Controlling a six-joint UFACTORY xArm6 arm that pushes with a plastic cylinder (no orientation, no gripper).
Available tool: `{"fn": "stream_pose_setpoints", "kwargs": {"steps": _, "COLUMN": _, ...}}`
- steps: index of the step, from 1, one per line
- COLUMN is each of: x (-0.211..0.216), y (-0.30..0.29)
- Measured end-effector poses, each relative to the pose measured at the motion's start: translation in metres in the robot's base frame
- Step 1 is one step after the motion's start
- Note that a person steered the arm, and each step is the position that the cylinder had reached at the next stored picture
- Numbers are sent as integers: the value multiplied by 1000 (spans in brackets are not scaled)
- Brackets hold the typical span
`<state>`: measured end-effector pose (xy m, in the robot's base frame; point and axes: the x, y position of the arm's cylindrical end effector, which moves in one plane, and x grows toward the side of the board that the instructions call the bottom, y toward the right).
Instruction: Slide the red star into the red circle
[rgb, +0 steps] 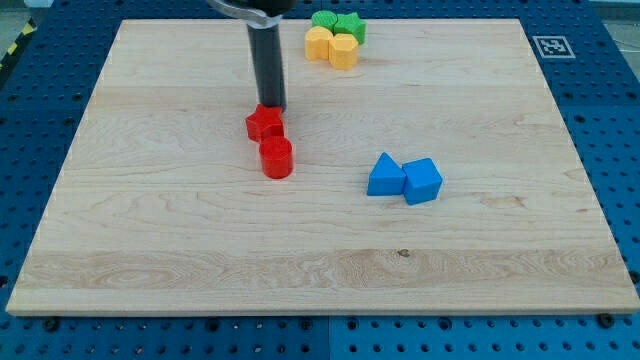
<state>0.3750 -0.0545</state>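
Camera view: tool's a bare rod w/ no jaws, my tip (273, 106) touching red star (265, 123) top side, star against red circle (276, 158) mid-tabletop (150, 250); light, stiff, slippery—push centre.

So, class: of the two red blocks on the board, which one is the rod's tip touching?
The red star: my tip sits against its upper edge. The red circle lies just below the star, farther from the tip.

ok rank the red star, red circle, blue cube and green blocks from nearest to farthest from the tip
From my tip:
1. red star, touching, just below it.
2. red circle, below the star.
3. green blocks, top, to the right.
4. blue cube, right, lower down.
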Motion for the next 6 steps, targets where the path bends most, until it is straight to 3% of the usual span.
{"fn": "stream_pose_setpoints", "kwargs": {"steps": 1, "x": 8, "y": 22}}
{"fn": "stream_pose_setpoints", "kwargs": {"steps": 3, "x": -34, "y": -38}}
{"fn": "stream_pose_setpoints", "kwargs": {"steps": 4, "x": -16, "y": -69}}
{"fn": "stream_pose_setpoints", "kwargs": {"steps": 6, "x": 8, "y": -51}}
